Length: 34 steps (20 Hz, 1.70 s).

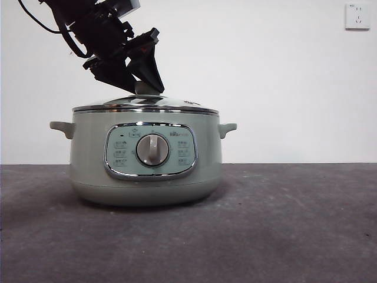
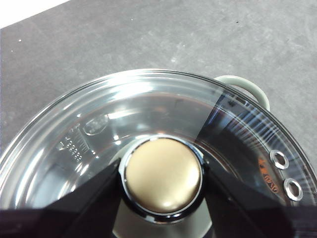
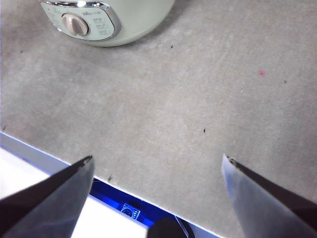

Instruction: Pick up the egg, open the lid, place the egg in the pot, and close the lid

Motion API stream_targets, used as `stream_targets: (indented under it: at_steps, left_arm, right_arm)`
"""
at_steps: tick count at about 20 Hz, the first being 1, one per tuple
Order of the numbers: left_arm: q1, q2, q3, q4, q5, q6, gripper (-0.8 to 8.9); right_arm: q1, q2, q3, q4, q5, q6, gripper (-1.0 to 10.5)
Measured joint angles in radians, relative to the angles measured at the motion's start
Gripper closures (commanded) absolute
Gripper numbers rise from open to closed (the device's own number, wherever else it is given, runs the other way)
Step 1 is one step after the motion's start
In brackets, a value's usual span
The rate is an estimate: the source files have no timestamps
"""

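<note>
One large pale sage-green round electric pot (image 1: 146, 162) stands on the dark grey surface (image 1: 283, 230), directly beneath the left end effector (image 1: 141, 79) and well apart from the right end effector (image 3: 157, 168), which hangs wide open and empty over the surface's near edge. One shallow-domed glass lid with a chrome rim (image 1: 147, 105) sits level on the pot, just under the left end effector. One round pale knob (image 2: 163, 176) tops the lid; the left end effector's two black jaws stand close on either side of it, apparently clamped on the knob, though the actual contact is hard to confirm.

No small reddish-brown egg shows in any view: neither end effector carries one, none lies on the surface, and the pot's inside, seen through the glass under the left end effector, is mostly glare, so whether the egg is inside I cannot tell.

Risks, as I judge them: the smooth rounded knob could slip from the jaws if the grip is shallow, dropping the lid onto the rim. A tilted lift could drag the chrome rim and shift the pot. If the egg is not yet inside, the lid work is premature.

Counted: one pot, one lid, one knob, two end effectors, zero eggs visible.
</note>
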Motion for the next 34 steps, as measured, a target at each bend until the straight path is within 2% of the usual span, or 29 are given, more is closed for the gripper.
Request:
stream_targets:
  at_steps: [1, 4, 5, 13, 18, 21, 26, 29, 31, 34]
  left_arm:
    - [0.0, 0.0, 0.0, 0.0, 0.0, 0.0, 7.77]
    - [0.0, 0.0, 0.0, -0.001, 0.002, 0.0, 4.58]
    - [0.0, 0.0, 0.0, -0.001, 0.002, 0.0, 4.27]
    - [0.0, -0.005, 0.001, -0.018, 0.011, 0.0, 4.29]
    - [0.0, -0.096, 0.001, -0.056, 0.011, 0.0, 4.29]
    - [0.0, -0.189, 0.001, -0.162, 0.011, 0.0, 4.29]
    - [0.0, -0.4, 0.001, -0.429, 0.014, 0.0, 4.32]
    - [0.0, -0.515, 0.001, -0.58, 0.067, -0.009, 4.36]
    - [0.0, -0.572, 0.001, -0.634, 0.105, -0.016, 4.37]
    - [0.0, -0.619, 0.001, -0.67, 0.108, -0.023, 4.5]
  right_arm:
    - [0.0, 0.0, 0.0, 0.004, 0.0, 0.0, 5.1]
    - [0.0, 0.0, 0.0, 0.013, 0.0, 0.0, 5.1]
    - [0.0, 0.0, 0.0, 0.013, 0.0, 0.0, 5.1]
    - [0.0, 0.0, 0.0, 0.016, 0.0, 0.0, 5.1]
    - [0.0, 0.0, 0.0, 0.019, 0.0, 0.0, 5.1]
    - [0.0, 0.0, 0.0, 0.02, 0.0, 0.0, 5.1]
    - [0.0, 0.0, 0.0, 0.042, 0.0, 0.0, 5.1]
    - [0.0, 0.0, 0.0, 0.058, 0.0, 0.0, 5.1]
    - [0.0, 0.0, 0.0, 0.078, 0.0, 0.0, 5.1]
    - [0.0, 0.0, 0.0, 0.079, 0.0, 0.0, 5.1]
